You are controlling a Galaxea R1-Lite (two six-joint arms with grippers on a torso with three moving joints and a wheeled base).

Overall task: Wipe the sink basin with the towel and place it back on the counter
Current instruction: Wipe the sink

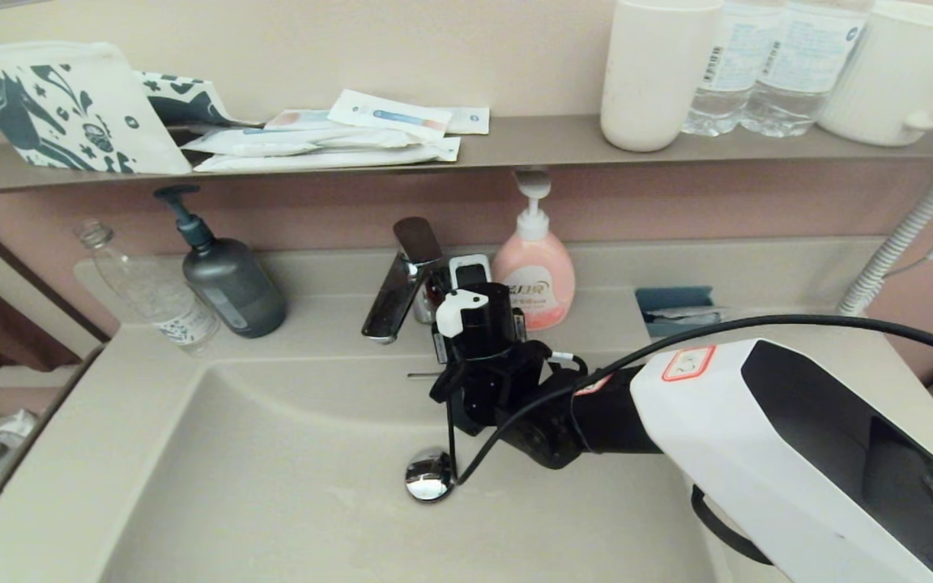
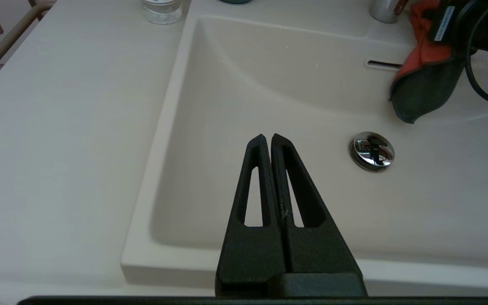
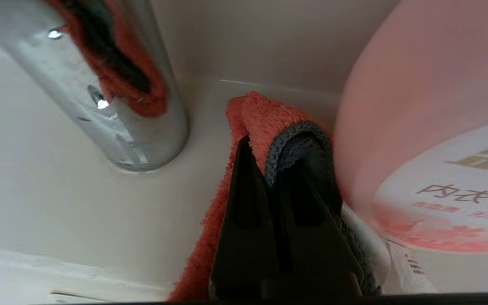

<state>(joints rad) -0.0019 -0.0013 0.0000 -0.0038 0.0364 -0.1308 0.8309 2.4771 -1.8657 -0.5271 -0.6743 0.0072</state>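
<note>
The right tool is clamped on the towel at the back of the tabletop, squeezed into the gap between the tap and the pink soap bottle. From the left wrist view the towel hangs from it, orange face up and grey face drooping over the back edge of the basin, beside the overflow slot and above the drain plug. The left tool hovers over the basin's front edge, its fingers pressed together and holding nothing.

The main risk, as I judge it, is the tight fit. The soap bottle stands just beside the right tool, perhaps touching the towel, so any sideways swing could tip it into the basin or push it along the back edge. The tap on the other side leaves little room either.

If the towel is let go here, its hanging part may drag the rest over the edge into the basin, since much of it seems to lie off the tabletop. The arm's cable, looping close to the plug, could also snag.
</note>
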